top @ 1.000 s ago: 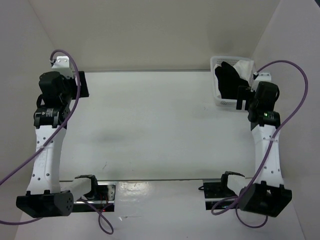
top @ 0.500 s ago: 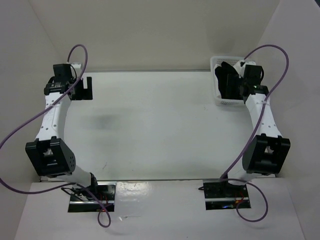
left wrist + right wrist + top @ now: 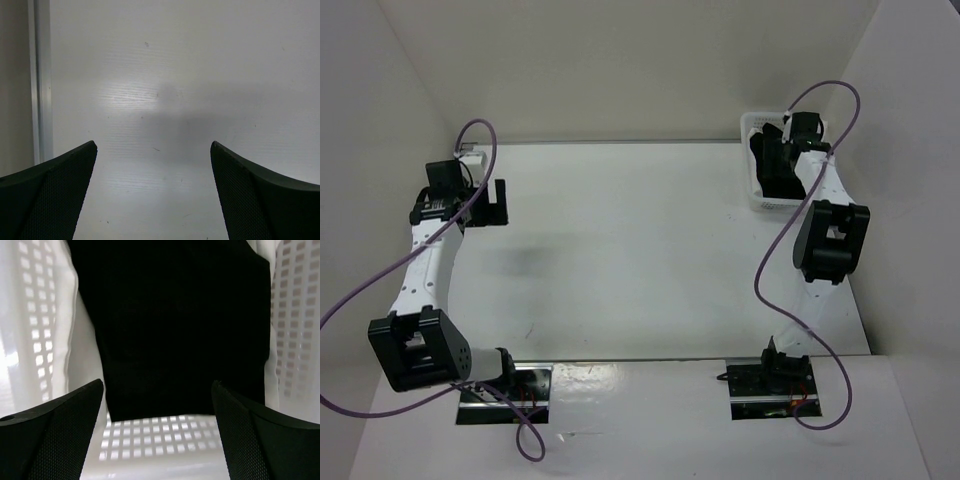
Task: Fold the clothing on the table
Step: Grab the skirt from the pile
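The clothing [image 3: 772, 168] is a black bundle inside a white mesh basket [image 3: 757, 205] at the table's far right corner. My right gripper [image 3: 783, 150] reaches down into that basket. In the right wrist view the right gripper [image 3: 157, 384] is open, with the clothing [image 3: 175, 315] just beyond and between its fingertips; nothing is gripped. The basket's mesh floor [image 3: 150, 440] shows below the fabric. My left gripper [image 3: 500, 204] hovers over the far left of the table [image 3: 640, 250]. From the left wrist, the left gripper [image 3: 153, 143] is open above bare table [image 3: 175, 75].
A metal rail [image 3: 42, 75] runs along the table edge just left of the left gripper. White cloth [image 3: 87, 350] lies beside the black fabric in the basket. White walls close in the table on the left, far and right sides. Purple cables loop over both arms.
Both arms have lowered their grippers. The right gripper has gone into the basket over the black clothing; the left has come down over the far left of the table.
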`<move>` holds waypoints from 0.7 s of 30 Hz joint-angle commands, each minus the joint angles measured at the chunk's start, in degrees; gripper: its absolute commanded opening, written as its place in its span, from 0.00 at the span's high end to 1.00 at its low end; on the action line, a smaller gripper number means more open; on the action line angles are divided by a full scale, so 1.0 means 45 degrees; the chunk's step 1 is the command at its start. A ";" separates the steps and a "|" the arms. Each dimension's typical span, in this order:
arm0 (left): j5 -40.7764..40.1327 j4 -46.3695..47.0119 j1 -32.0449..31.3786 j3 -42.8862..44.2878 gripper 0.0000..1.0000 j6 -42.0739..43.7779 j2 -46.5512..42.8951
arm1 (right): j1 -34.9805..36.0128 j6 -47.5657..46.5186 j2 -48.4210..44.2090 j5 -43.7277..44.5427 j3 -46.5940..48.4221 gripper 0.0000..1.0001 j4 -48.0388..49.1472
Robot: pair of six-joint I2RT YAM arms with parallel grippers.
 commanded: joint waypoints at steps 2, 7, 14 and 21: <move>-0.0066 0.0209 0.0091 -0.0303 0.00 0.0389 -0.0309 | 0.0094 -0.0412 0.1199 0.0317 0.1763 0.10 0.0337; -0.0184 -0.0121 0.0208 -0.0420 0.00 0.0915 -0.0951 | 0.0094 -0.0529 0.3657 0.0570 0.4262 0.14 -0.0442; -0.0068 -0.0982 0.0344 -0.0557 0.00 0.1621 -0.1930 | -0.0023 -0.0531 0.6003 0.0454 0.7192 0.19 -0.1538; 0.0459 -0.1021 0.0774 -0.0674 0.00 0.1621 -0.1794 | -0.0023 -0.0531 0.6206 0.0161 0.7762 1.00 -0.2260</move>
